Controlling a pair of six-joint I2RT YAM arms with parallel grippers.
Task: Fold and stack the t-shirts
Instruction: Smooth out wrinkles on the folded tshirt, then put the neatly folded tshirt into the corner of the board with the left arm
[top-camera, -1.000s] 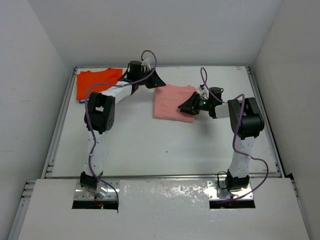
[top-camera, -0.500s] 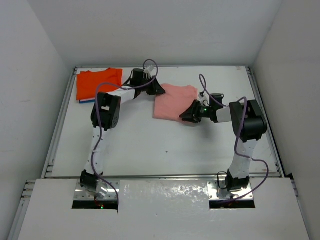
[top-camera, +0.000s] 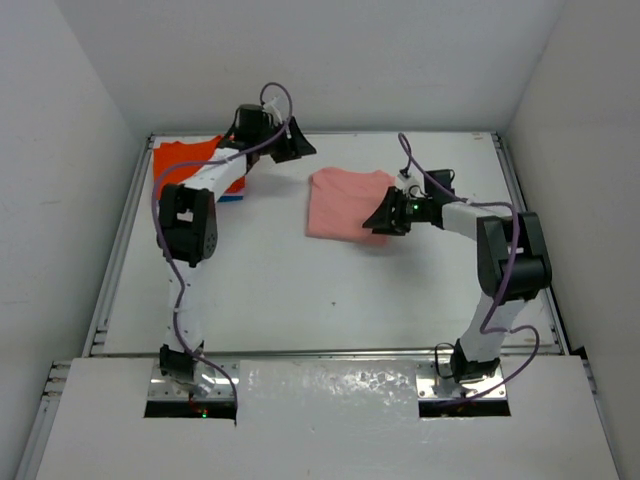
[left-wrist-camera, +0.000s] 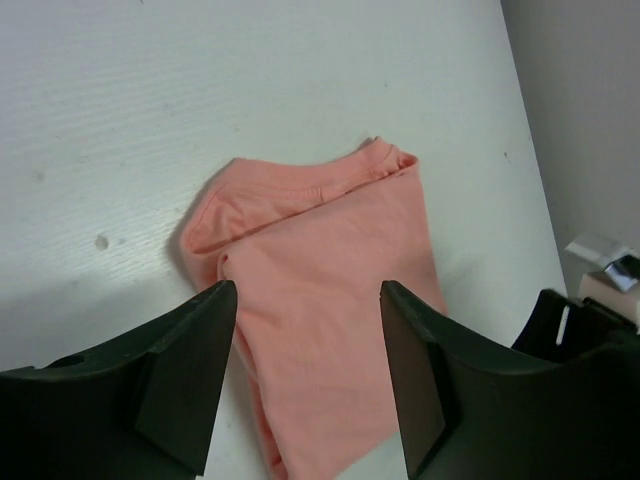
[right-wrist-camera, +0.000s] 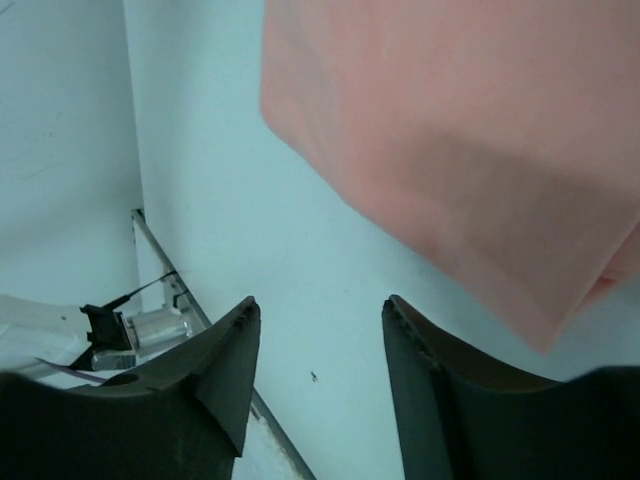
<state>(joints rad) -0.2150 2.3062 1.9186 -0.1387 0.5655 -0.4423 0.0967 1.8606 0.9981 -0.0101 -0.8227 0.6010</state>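
The right gripper (right-wrist-camera: 320, 310) is holding its fingers apart and gripping nothing. Just ahead of it the pink shirt (right-wrist-camera: 450, 130) is lying folded on the table (top-camera: 300, 290). The left gripper (left-wrist-camera: 307, 300) is hanging open and empty too, with the pink shirt lying farther ahead of its fingers. Behind it the orange shirt (top-camera: 185, 160) is sitting on a blue shirt (top-camera: 232, 196). I think the pink shirt is going there next. Both should be pinching every layer and lifting together, so the fold is not opening.

You are seeing the left arm (top-camera: 222, 172) covering part of the orange t-shirt (top-camera: 176, 160), while the right wrist view's edges are cutting off the salmon-pink t-shirt (right-wrist-camera: 450, 120).
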